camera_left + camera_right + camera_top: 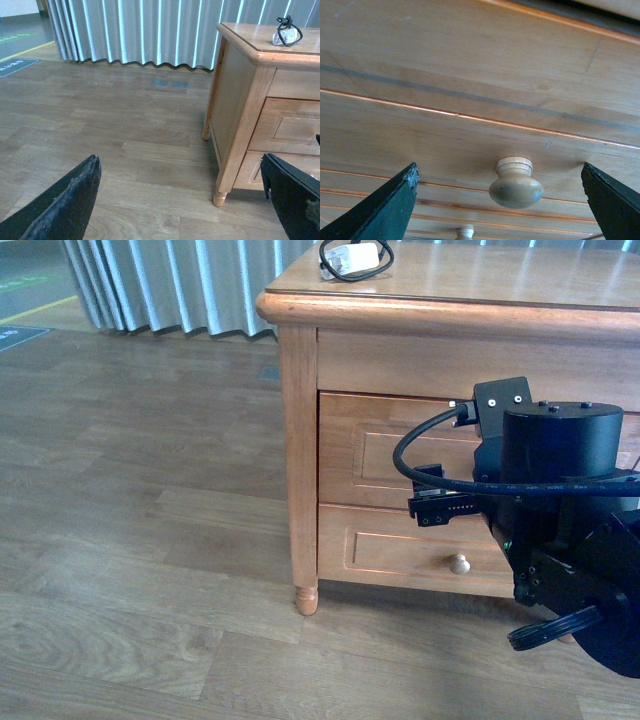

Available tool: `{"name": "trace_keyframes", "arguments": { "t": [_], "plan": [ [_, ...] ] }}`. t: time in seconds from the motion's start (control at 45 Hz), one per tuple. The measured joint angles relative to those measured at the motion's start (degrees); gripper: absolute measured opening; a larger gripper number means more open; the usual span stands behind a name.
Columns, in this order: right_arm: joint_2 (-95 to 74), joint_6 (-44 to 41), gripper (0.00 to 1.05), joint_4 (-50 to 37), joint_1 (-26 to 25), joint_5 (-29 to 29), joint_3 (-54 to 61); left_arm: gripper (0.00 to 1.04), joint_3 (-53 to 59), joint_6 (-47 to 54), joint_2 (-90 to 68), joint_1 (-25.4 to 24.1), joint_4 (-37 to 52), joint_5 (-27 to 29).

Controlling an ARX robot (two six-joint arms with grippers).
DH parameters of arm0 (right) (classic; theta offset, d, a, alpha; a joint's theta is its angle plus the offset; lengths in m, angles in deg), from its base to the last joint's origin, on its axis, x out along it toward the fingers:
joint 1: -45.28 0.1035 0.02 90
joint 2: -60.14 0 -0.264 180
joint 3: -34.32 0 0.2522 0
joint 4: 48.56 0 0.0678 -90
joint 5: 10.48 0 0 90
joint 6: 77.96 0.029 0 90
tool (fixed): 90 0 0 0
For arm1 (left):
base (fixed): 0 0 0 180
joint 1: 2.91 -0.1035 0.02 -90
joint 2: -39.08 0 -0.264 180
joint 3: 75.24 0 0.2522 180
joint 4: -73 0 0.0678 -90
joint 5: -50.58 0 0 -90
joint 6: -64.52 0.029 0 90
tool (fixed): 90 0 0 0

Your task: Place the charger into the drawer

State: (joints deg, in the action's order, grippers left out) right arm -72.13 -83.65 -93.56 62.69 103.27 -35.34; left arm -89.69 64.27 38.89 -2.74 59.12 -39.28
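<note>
charger [352,257] lies on cabinet top [500,280], long axis left-right — left tool [179,159] and right tool [499,167] gape, right flanking drawer knob [516,182].

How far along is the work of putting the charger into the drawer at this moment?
Nothing is finished yet. The charger lies on the cabinet top, and the drawer looks shut. In hand: the right gripper is open facing the drawer's knob, not closed on it. The left gripper is open over the floor. Left: pull the drawer open, pick up the charger, place it inside.
</note>
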Motion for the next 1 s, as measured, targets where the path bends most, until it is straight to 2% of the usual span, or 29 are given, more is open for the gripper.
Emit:
{"name": "trace_keyframes", "arguments": {
  "t": [0.067, 0.156, 0.289, 0.378, 0.444, 0.533, 0.644, 0.889, 1.0],
  "plan": [
    [0.0, 0.0, 0.95, 0.0, 0.0, 0.0, 0.0, 0.99, 0.0, 0.0, 0.0, 0.0, 0.0, 0.0],
    [0.0, 0.0, 0.86, 0.0, -0.1, 0.2, -0.1, 0.99, 0.0, 0.0, 0.0, 0.0, 0.0, 0.0],
    [0.0, 0.0, 0.85, 0.0, -0.2, 0.2, -0.1, 0.99, 0.0, 0.0, 0.0, 0.0, 0.0, 0.0],
    [0.0, 0.0, 0.71, 0.0, -0.2, 0.2, -0.1, 0.99, 0.0, 0.0, 0.0, 0.0, 0.0, 0.0],
    [-0.1, 0.1, 0.71, 0.0, -0.2, 0.2, -0.1, 0.99, 0.0, 0.0, 0.0, 0.0, 0.0, 0.0],
    [-0.2, 0.0, 0.54, 0.0, -0.2, 0.2, -0.2, 0.99, 0.0, 0.0, 0.0, 0.0, 0.0, 0.0],
    [-0.2, 0.0, 0.4, 0.0, -0.2, 0.2, -0.2, 0.99, 0.0, 0.0, 0.0, 0.0, 0.0, 0.0],
    [-0.2, 0.0, 0.39, 0.0, -0.2, 0.2, -0.2, 0.99, 0.0, 0.0, 0.0, 0.0, 0.0, 0.0],
    [-0.2, -0.1, 0.27, 0.0, -0.2, 0.5, -0.2, 0.99, 0.0, 0.0, 0.0, 0.0, 0.0, 0.0]
  ]
}}
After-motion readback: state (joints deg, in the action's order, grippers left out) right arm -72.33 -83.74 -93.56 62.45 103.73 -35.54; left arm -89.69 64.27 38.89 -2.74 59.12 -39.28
